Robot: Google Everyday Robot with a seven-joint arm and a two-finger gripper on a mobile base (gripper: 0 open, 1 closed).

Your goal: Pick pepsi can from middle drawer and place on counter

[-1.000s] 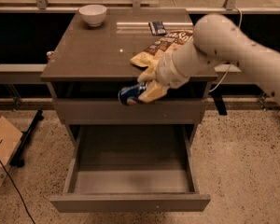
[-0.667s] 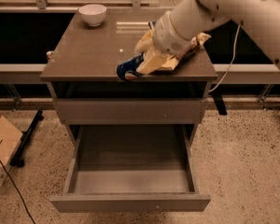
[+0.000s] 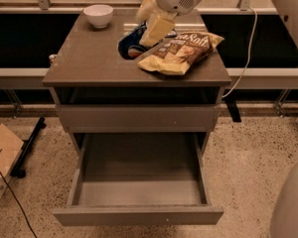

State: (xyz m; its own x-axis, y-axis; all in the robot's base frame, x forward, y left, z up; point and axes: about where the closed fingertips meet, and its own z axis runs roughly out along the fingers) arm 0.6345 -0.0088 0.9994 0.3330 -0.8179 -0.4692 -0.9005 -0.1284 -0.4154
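The pepsi can (image 3: 130,44) is blue and lies tilted in my gripper (image 3: 145,29), low over the counter (image 3: 87,58) near its middle back. I cannot tell whether the can touches the counter. The gripper's yellowish fingers (image 3: 157,28) are shut on the can from above and to the right, and they hide part of it. The middle drawer (image 3: 139,215) is pulled fully out below, and its flat grey inside (image 3: 141,175) holds nothing.
A brown-and-yellow chip bag (image 3: 181,51) lies on the counter's right half, close beside the can. A white bowl (image 3: 98,15) stands at the back left corner. A closed drawer front (image 3: 139,117) sits above the open one. A cardboard box (image 3: 0,152) stands on the floor at the left.
My gripper has carried the can from in front of the cabinet's upper drawer up and back over the counter, beside the chip bag. The drawer has stayed open.
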